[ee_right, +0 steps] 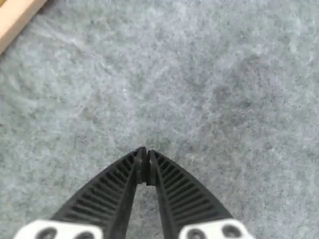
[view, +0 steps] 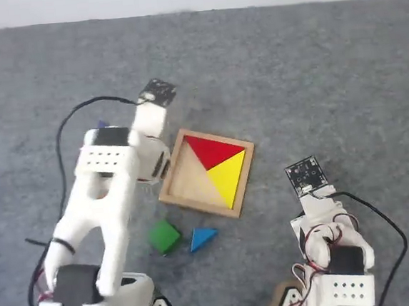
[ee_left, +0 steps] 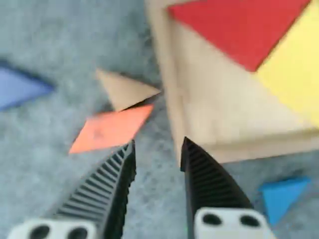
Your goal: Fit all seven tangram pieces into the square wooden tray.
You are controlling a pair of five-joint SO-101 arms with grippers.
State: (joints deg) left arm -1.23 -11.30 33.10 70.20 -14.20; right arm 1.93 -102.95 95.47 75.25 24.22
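Note:
The square wooden tray [view: 198,204] lies mid-table with a red triangle [view: 211,151] and a yellow triangle [view: 228,176] in its far right half; the rest of its floor is bare. My left gripper [ee_left: 157,149] hovers open just outside the tray's left wall [ee_left: 162,59], with nothing between its fingers. Close ahead of it lie an orange parallelogram [ee_left: 112,128] and a tan triangle [ee_left: 124,89] on the cloth, and a blue piece [ee_left: 20,87] lies farther out. A green piece [view: 164,237] and a small blue triangle [view: 202,237] rest in front of the tray. My right gripper [ee_right: 144,167] is shut and empty over bare cloth.
Grey cloth covers the table. The left arm [view: 108,197] hangs over the ground left of the tray and hides the pieces under it. The right arm [view: 317,207] stands at the near right, with open cloth around it. A tray corner [ee_right: 15,15] shows in the right wrist view.

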